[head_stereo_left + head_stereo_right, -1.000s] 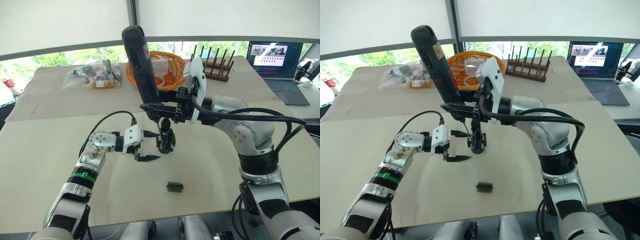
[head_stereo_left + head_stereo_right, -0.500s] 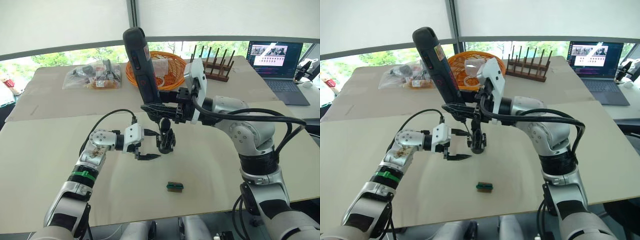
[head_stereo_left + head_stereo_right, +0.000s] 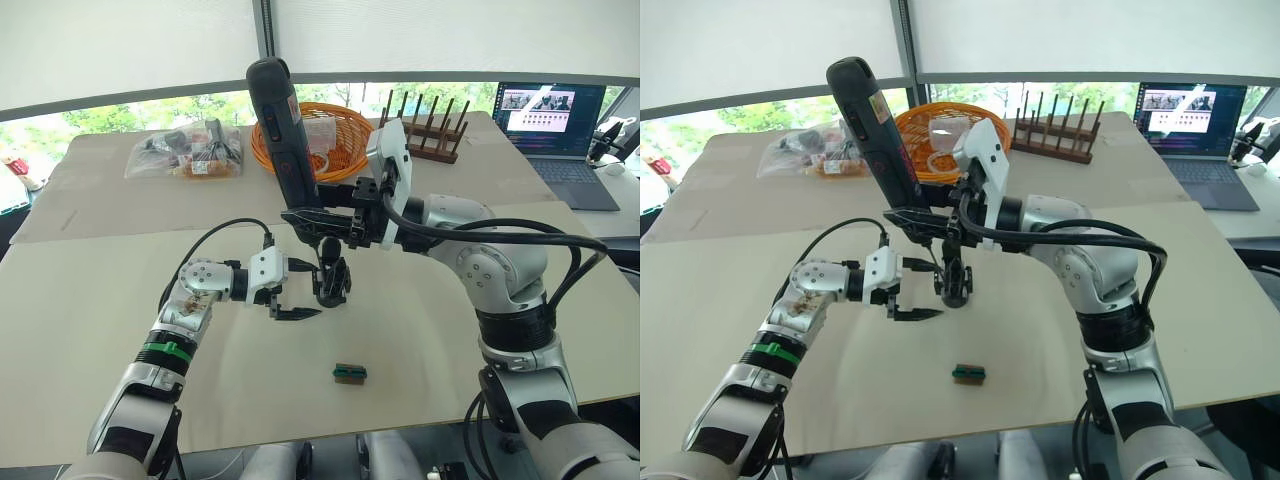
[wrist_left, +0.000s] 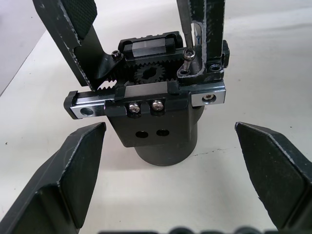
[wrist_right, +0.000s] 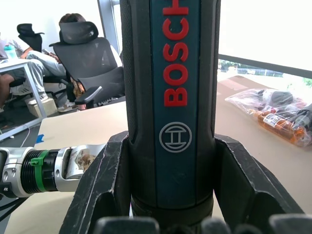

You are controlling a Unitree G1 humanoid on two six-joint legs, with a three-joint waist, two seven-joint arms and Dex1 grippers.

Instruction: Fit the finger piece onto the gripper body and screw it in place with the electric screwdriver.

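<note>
- Mid-frame, the gripper body (image 3: 331, 282) stands on bare worktop (image 3: 80, 330), flanked by the open left pincer (image 3: 293, 290).
- The right pincer (image 3: 315, 215) clamps the electric screwdriver (image 3: 282, 130) directly overhead.
- A small green-and-brown block (image 3: 349, 373) lies nearer the lower edge.

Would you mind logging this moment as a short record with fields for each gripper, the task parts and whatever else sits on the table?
left gripper: open, fingers either side of the gripper body, not touching it
right gripper: shut on the electric screwdriver, held tilted above the gripper body
gripper body: standing on the table
screwdriver bit: reaches down onto the gripper body
small green-and-brown block: lying nearer the robot
far side: orange basket, plastic bag, wooden rack, laptop
</note>
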